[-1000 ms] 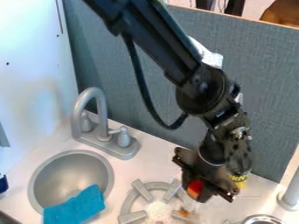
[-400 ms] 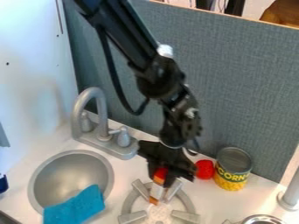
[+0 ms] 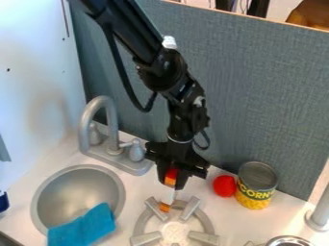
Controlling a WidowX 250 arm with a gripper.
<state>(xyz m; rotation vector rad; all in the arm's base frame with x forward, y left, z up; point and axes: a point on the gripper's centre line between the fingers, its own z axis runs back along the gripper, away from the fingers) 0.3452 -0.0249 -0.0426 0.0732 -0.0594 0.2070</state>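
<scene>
The black end effector hangs down just below the centre of the frame, nearly closed, its fingers parted only by the slim thing between them. That thing is a small red, orange and white object, held roughly upright by its red upper part. Its orange lower end is over the back of a round grey burner at bottom centre; whether it touches the burner, I cannot tell. The step in hand looks like holding the object over the burner. The next move seems to call for a steady grip, and for care around the burner's raised bars if the object is lowered or shifted. Right of the end effector, a round red item sits on the white surface, just beside an upright can of corn. Farther out, at lower left, a blue cloth drapes over the front edge of a grey sink, with a curved faucet behind it.
</scene>
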